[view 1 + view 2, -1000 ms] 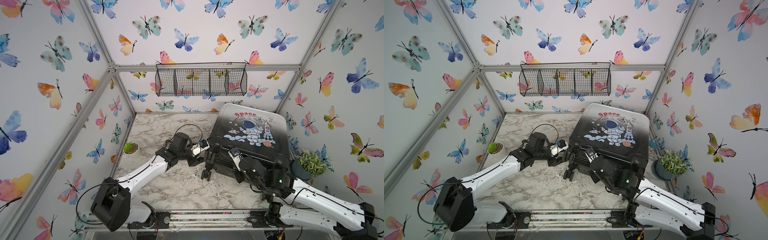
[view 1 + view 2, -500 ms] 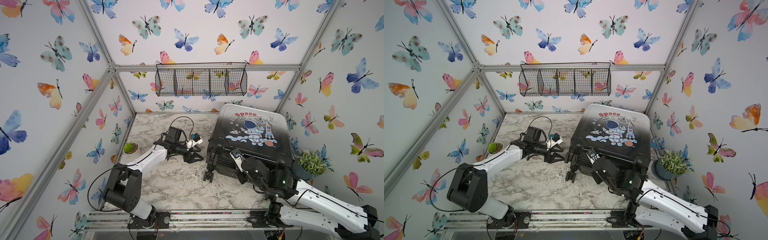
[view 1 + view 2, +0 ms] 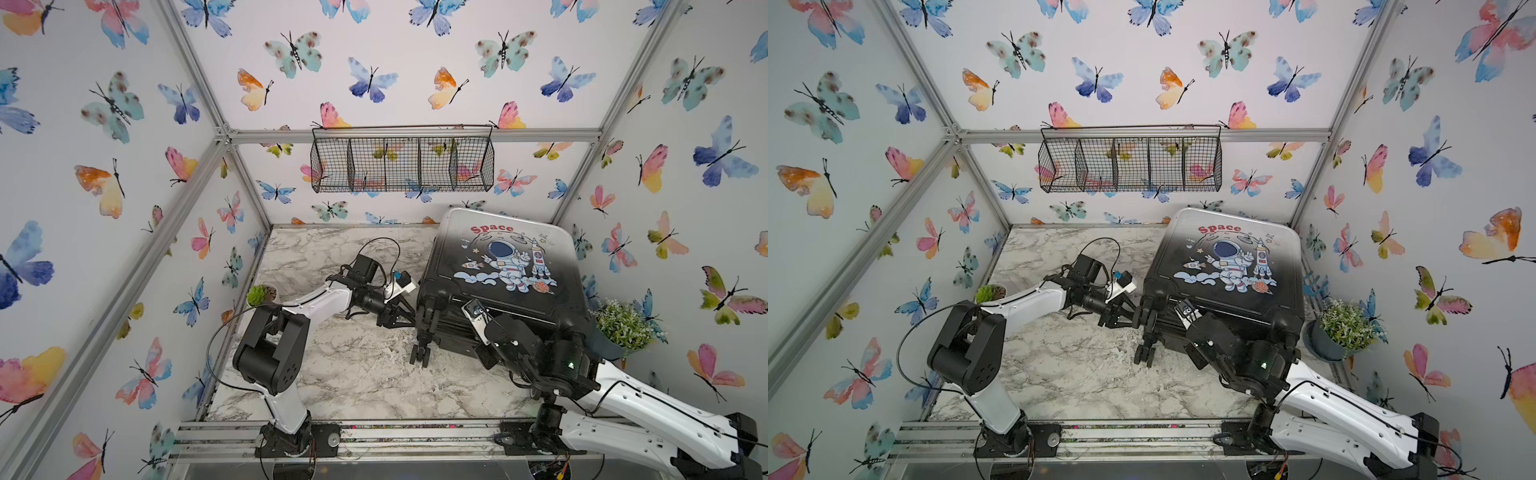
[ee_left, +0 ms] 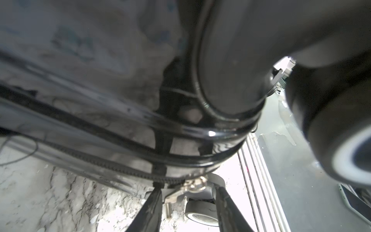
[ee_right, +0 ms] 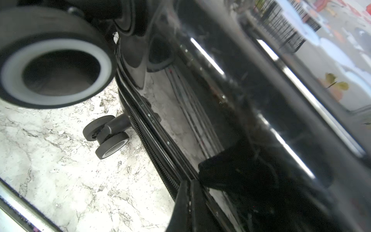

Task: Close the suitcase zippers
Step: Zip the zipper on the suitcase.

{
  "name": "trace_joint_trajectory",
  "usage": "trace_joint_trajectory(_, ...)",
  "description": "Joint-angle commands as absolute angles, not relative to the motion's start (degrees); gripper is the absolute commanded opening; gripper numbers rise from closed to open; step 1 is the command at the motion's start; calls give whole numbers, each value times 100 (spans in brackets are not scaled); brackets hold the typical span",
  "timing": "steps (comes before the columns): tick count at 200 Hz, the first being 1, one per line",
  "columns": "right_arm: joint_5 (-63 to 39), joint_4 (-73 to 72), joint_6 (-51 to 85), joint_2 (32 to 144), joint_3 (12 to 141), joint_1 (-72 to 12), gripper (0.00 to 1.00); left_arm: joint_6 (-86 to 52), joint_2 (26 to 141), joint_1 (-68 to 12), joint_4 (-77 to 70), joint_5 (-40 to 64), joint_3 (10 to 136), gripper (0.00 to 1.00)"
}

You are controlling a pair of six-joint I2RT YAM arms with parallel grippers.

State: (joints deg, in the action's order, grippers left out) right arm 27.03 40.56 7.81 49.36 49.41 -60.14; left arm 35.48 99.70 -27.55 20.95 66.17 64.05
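At the suitcase's [image 3: 498, 266] wheel corner: lid down; left claw [image 4: 187, 188] part-open astride a zipper pull [image 4: 193, 185], not gripping; right claw [image 5: 187, 186] shut, apparently on something thin at the zipper seam. Zipping looks unfinished.

top views bright and evenly lit; wrist views blurred, dark up close, with overexposed marble.

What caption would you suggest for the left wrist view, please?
Left claw, jaws apart, poised at a metal zipper pull on the suitcase rim, over the marble table.
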Motion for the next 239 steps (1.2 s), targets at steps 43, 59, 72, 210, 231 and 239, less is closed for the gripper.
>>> trace_joint_trajectory(43, 3313, 3219, 626, 4645, 5438, -5915, 3, 3801, 10540, -3190, 2435, 6648, 6795, 31)
trace_joint_trajectory(59, 3347, 3244, 607, 4615, 5454, -5908, 3, 3813, 10585, -3190, 2373, 6590, 6803, 29)
trace_joint_trajectory(72, 3375, 3290, 598, 4590, 5472, -5906, 3, 3774, 10595, -3190, 2259, 6578, 6784, 27)
trace_joint_trajectory(210, 3468, 3439, 626, 4481, 5418, -5880, 3, 3359, 10034, -2842, 1844, 7531, 6552, 0)
trace_joint_trajectory(231, 3433, 3395, 668, 4500, 5354, -5872, 3, 3281, 9884, -2839, 1802, 7105, 6503, 0)
trace_joint_trajectory(239, 3419, 3389, 685, 4509, 5335, -5871, 3, 3159, 9787, -2846, 1678, 6913, 6428, 0)
